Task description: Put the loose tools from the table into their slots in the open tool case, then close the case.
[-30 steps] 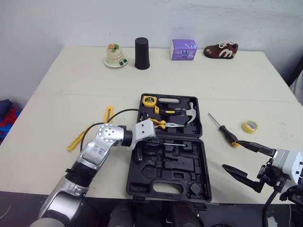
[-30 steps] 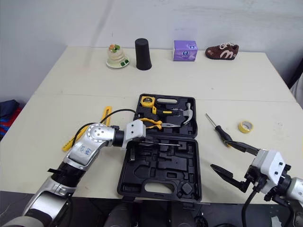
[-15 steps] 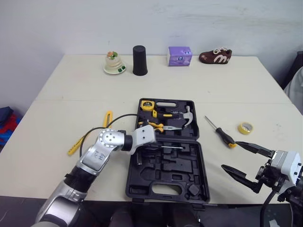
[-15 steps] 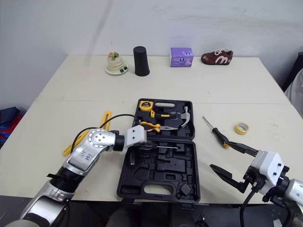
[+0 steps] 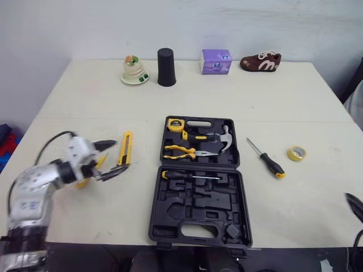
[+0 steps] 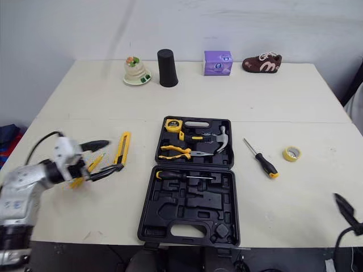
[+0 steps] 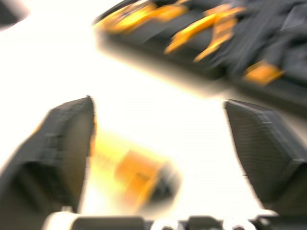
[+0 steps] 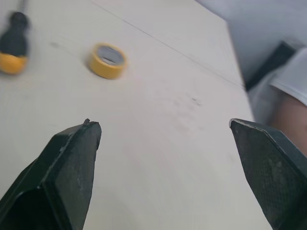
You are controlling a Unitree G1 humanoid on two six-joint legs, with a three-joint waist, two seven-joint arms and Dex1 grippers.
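The left tool (image 5: pixel 122 154) has its two black fingers spread wide and grips nothing. It hovers low over the desk (image 5: pixel 255 96), left of the case. The yellow utility knife (image 5: pixel 125 147) lies flat at its fingertips; whether they touch it cannot be told.

The right tool (image 8: pixel 163 123) is likewise wide open and empty, at the desk's near right corner. Ahead of it lie a yellow tape roll (image 8: pixel 108 60) and, near that, a loose screwdriver (image 5: pixel 266 158) with a black and yellow handle. Both rest on bare desk to the right of the case.

The black case (image 5: pixel 241 198) lies open at mid-desk. Its far half holds a tape measure (image 5: pixel 178 123), a hammer (image 5: pixel 227 137) and yellow-handled pliers (image 5: pixel 181 152). A second screwdriver (image 5: pixel 190 176) lies across the far end of the near half.

Along the desk's far edge stand a small ornament (image 5: pixel 133 70), a black cup (image 5: pixel 165 67), a purple box (image 5: pixel 216 61) and a brown shoe (image 5: pixel 261 61).
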